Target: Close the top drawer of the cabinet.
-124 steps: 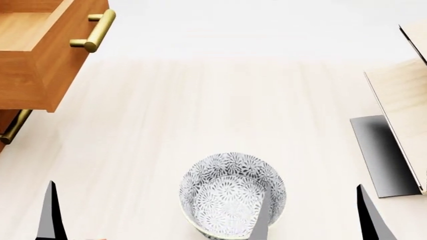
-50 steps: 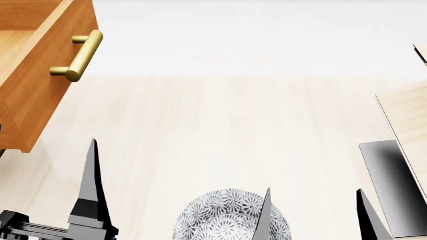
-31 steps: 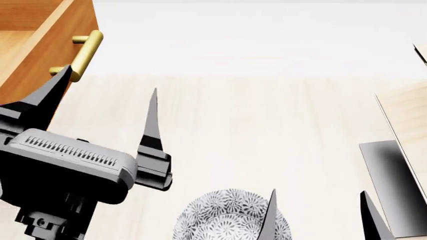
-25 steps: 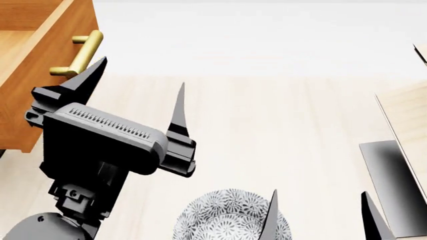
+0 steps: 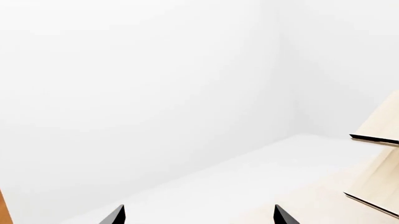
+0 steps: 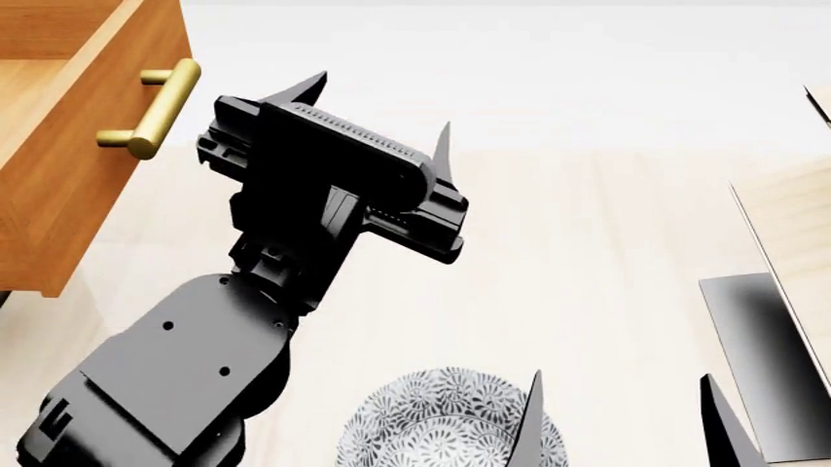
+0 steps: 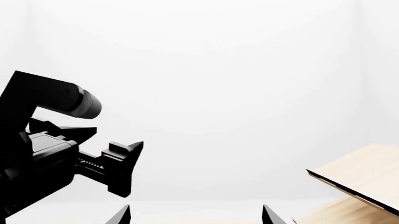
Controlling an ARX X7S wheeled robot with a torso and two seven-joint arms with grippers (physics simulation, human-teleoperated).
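Observation:
The top drawer stands pulled out at the head view's upper left, an orange-brown box with a brass bar handle on its front. The rest of the cabinet lies past the left edge. My left gripper is raised, open and empty, just right of the handle and not touching it. In the left wrist view the left gripper shows two spread tips with nothing between them. My right gripper is open and empty at the bottom edge. It also shows open in the right wrist view.
A patterned grey-white bowl sits on the pale table at bottom centre, beside the right gripper's left tip. A light-wood slanted rack on a black base stands at the right. My left arm shows in the right wrist view.
My left arm has risen from the bottom left, up and to the right, to beside the drawer handle. The drawer has not moved. The right gripper has barely moved.

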